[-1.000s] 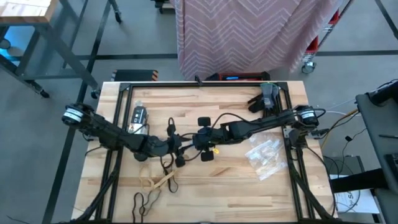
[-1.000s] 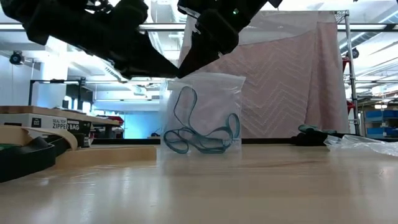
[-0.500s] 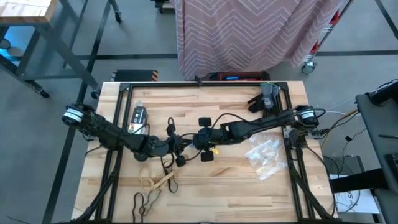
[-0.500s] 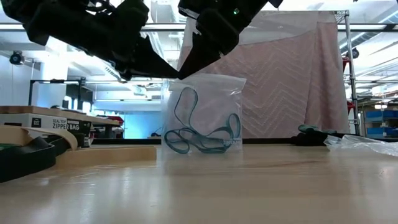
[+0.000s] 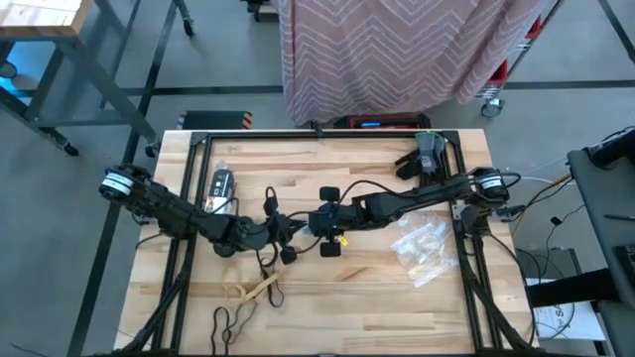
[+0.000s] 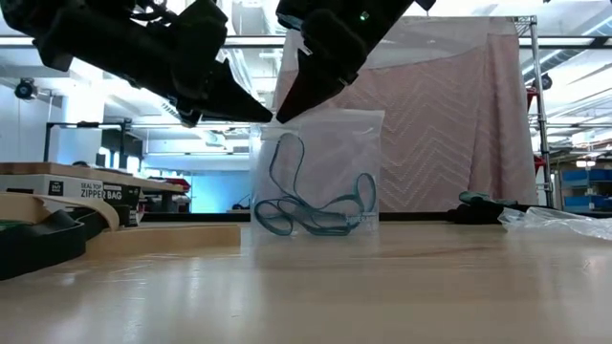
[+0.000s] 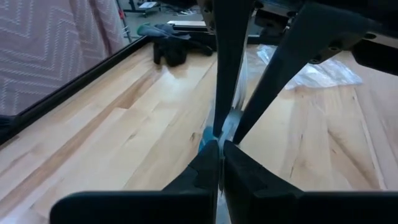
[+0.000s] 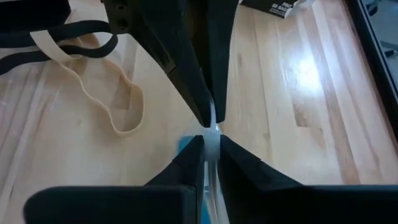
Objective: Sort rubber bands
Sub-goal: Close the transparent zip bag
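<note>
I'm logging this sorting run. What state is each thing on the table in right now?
Left gripper: shut on the clear bag's top edge.
Right gripper: shut on the same top edge.
Clear bag: held upright at the table's middle, blue rubber bands inside.
Tan rubber bands: loose on the table, near edge.
Black rubber bands: loose beside the tan ones.
Spare bags: lying flat, right side.
Gloves: lying at the far right corner.

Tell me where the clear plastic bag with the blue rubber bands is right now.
In the low view, the clear plastic bag of blue rubber bands hangs mid-table, pinched at its top edge between the left gripper and the right gripper, its bottom near the wooden tabletop.
</note>
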Motion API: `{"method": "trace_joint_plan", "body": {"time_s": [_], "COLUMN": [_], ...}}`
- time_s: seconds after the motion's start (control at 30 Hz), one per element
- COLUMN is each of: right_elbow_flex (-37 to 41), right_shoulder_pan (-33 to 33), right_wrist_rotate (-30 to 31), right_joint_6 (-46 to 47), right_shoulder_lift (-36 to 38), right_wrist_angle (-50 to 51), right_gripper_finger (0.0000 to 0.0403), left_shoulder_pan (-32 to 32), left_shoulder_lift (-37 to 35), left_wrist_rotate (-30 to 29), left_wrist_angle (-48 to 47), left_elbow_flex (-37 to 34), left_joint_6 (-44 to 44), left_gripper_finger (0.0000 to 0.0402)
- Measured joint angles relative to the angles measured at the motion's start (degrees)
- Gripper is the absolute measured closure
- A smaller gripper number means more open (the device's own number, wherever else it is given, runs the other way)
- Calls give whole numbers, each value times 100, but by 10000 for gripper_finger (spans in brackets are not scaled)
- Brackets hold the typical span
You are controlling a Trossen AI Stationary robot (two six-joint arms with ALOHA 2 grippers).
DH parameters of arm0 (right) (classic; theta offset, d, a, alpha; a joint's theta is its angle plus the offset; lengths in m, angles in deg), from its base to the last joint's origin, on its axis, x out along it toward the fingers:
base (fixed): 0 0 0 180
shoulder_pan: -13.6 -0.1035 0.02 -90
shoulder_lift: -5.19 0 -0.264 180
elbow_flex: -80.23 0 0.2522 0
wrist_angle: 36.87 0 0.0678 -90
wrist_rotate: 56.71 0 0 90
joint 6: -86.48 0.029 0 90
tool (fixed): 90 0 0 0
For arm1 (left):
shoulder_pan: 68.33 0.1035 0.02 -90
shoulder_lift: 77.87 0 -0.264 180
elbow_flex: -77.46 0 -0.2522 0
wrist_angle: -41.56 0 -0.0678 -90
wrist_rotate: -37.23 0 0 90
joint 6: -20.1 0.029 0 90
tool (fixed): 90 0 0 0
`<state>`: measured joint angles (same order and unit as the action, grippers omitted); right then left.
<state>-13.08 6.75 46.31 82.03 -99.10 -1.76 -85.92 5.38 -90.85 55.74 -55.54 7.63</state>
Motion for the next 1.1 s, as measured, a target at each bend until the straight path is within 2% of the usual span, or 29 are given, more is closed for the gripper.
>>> {"method": "trace_joint_plan", "body": {"time_s": [0.47, 1.1], "right_elbow_flex": [-13, -442], "right_shoulder_pan": [-2, -21], "right_wrist_rotate": [-11, -14], "right_joint_6": [-4, 189], "right_shoulder_lift": [61, 78], "right_wrist_angle": [290, 1632], "right_gripper_finger": [377, 372], "left_shoulder_pan": [0, 0], "left_shoulder_lift": [2, 0], "left_wrist_rotate": [-1, -12], "left_wrist_angle": [-17, -89], "left_elbow_flex": [-27, -37], "left_joint_6": [-8, -8], "left_gripper_finger": [402, 401]}}
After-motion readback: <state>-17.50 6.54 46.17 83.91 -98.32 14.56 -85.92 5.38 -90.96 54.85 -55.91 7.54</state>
